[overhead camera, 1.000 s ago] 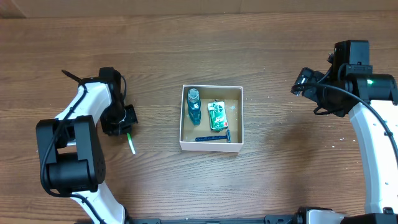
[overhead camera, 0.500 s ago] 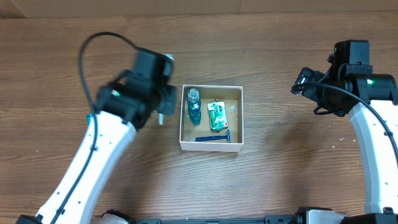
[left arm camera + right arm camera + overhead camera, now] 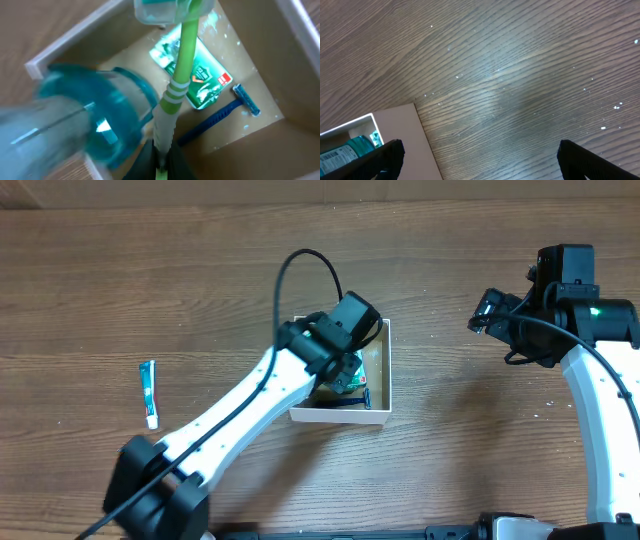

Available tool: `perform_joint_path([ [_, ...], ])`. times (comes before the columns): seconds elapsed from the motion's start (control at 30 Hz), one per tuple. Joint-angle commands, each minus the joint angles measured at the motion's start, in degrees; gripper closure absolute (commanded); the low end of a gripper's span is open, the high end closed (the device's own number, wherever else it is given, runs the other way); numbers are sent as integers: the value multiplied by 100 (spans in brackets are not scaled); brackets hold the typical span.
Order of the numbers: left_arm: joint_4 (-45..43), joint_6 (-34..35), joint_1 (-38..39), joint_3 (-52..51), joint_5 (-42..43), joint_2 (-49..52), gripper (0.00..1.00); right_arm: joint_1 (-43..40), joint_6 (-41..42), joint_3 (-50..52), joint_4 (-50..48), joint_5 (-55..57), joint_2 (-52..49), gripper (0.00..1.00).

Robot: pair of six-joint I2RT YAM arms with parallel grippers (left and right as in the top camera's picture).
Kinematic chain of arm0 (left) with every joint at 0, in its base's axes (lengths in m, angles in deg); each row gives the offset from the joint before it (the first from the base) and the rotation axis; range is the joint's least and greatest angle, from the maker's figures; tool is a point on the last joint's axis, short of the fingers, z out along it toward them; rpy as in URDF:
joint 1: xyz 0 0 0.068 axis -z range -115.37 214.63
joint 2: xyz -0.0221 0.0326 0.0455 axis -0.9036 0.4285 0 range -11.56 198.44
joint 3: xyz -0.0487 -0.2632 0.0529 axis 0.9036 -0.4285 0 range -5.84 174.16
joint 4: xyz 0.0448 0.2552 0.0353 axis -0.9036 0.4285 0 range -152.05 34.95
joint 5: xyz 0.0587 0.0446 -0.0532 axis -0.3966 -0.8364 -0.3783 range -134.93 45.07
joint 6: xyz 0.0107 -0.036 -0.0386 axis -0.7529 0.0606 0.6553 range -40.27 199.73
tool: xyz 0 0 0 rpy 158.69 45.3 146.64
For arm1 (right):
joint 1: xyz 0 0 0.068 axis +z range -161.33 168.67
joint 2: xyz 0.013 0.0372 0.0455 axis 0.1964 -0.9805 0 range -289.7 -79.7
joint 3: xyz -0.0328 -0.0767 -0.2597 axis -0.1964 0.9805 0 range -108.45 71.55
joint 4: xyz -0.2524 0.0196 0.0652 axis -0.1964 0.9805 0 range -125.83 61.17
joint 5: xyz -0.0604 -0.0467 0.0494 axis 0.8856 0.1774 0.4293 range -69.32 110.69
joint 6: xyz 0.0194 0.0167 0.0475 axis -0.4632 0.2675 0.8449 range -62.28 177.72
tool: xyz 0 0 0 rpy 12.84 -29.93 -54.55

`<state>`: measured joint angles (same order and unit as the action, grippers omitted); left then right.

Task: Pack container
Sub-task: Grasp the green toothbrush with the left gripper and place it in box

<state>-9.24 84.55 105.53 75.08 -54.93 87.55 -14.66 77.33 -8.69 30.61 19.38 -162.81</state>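
Container holds bottle, packet, razor; left end effector grips toothbrush.

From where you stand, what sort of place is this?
Probably a robotics lab bench: a left arm and right arm at a wooden table, one holding a toothbrush over a container of toiletries.

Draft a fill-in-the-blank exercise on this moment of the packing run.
1. The left fingers hold a green ____ over the container.
2. On the container's floor, the blue razor lies beside a ____ packet.
3. The small tube lies on the table, outside the container, on the robot's ____ side.
4. The right fingers are ____, holding nothing.

Missing words: toothbrush; green; left; open.
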Motion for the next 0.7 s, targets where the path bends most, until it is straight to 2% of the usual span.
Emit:
perform_joint_path([
  [0.0, -103, -369, 44, -2, 258, 496, 96, -11, -13, -7, -28, -33, -7, 0],
  [0.17, -195, -664, 48, -2, 258, 938, 95, -11, -13, -7, -31, -33, -7, 0],
  [0.23, -219, -667, 48, -4, 258, 994, 83, -11, -13, -7, -26, -33, -7, 0],
  [0.27, -219, -664, 48, -4, 256, 997, 72, -11, -13, -7, -26, -33, -7, 0],
  [0.37, -92, -743, 76, 70, 232, 981, 55, -11, -13, -7, -26, -33, -7, 0],
  [0.6, 1276, -688, 389, 1447, -269, 619, 54, -11, -13, -7, -28, -33, -7, 0],
  [0.67, 1576, -450, 452, 1921, -271, 240, 55, -11, -35, -7, -28, -31, -7, 0],
])
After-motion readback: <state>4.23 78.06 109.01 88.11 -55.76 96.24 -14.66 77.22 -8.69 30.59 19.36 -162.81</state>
